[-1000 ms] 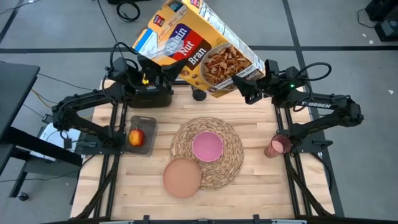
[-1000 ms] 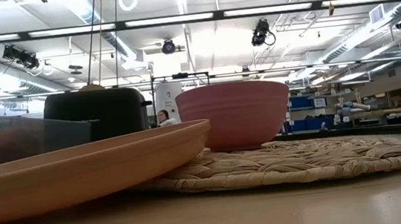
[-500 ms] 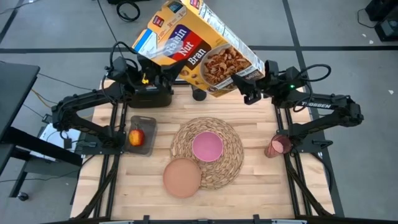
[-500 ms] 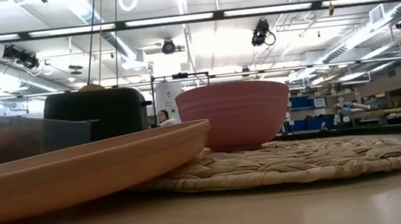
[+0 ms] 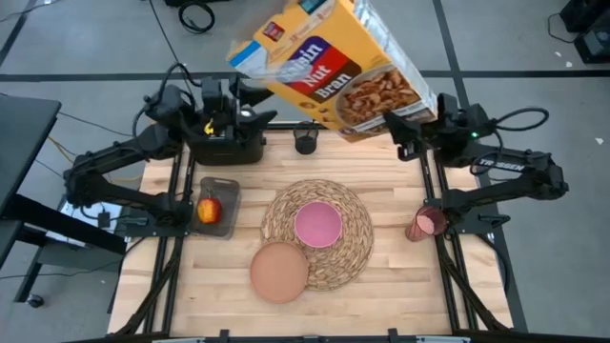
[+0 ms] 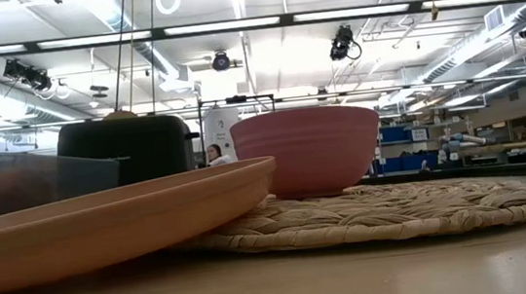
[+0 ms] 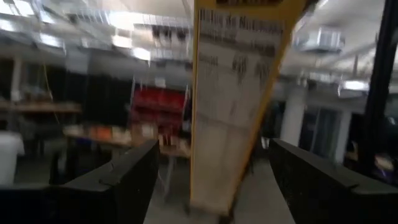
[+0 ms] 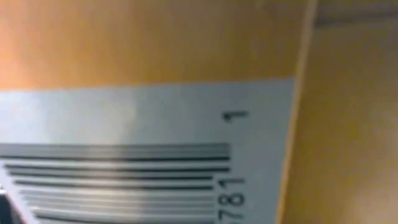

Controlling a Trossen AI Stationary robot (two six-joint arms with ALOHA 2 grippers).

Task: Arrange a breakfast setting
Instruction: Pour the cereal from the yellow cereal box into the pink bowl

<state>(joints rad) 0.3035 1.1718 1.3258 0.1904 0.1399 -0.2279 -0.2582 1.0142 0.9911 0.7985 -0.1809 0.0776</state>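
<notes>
The yellow-and-red cereal box [image 5: 329,67] hangs high over the table's far edge, tilted, with its bottom end toward the right. My right gripper [image 5: 408,133] grips that end. My left gripper [image 5: 250,103] is open at the box's top end. In its wrist view the box's narrow side [image 7: 230,124] stands between the fingers, with a gap on each side. The pink bowl [image 5: 317,224] sits on the woven placemat [image 5: 357,205]. The brownish-pink plate [image 5: 279,272] rests with its rim on the mat's near edge. The apple [image 5: 208,210] lies at the left and the pink cup [image 5: 426,224] stands at the right. My right gripper holds the cereal box by its bottom end [image 5: 405,112], coming from the table's right side and slanting upward. The wrist view shows only the barcode panel [image 8: 124,162] close up, so the fingers' places do not show. The box is lifted clear and tilted.
The black toaster [image 5: 229,143] stands at the far left under my left arm, with a small dark object [image 5: 305,143] beside it. The apple lies on a dark tray [image 5: 221,191]. In the low view the plate [image 6: 104,222] fills the left foreground before the bowl [image 6: 317,151].
The cereal box has gone toward the table's right and far edges with my right gripper, staying tilted and clear of the table. My left arm has drawn back toward the table's left edge.
</notes>
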